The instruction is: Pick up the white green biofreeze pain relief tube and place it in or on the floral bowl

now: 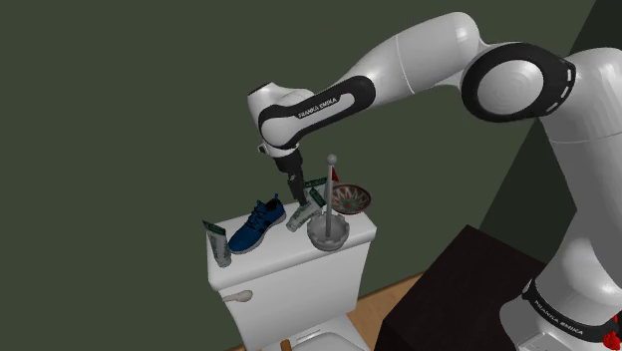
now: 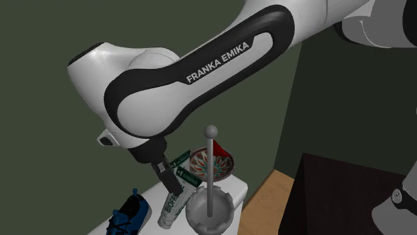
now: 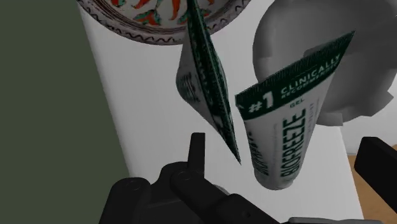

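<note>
On the white toilet tank [image 1: 299, 281], a spare green-topped tube [image 1: 217, 242] is standing at the far left, and a blue sneaker [image 1: 256, 225] is lying just to its right. Right of the shoe, the gripper [image 1: 295, 189] is hanging over two more tubes that are leaning close together. The fingers [image 3: 197, 147] are standing apart and gripping nothing. The one printed BIOFREEZE [image 3: 286, 137] is sitting between them untouched, flat green end towards the hand, with the second tube [image 3: 207, 89] edge-on beside it. Further right, a grey holder with a ball-topped rod [image 1: 329, 231] is standing near the tubes, and the floral bowl [image 3: 127, 22] is waiting just behind it. The reach looks to be ending, so the grasp is coming next: lowering around the Biofreeze tube alone, closing, then lifting clear of the rod towards the bowl
</note>
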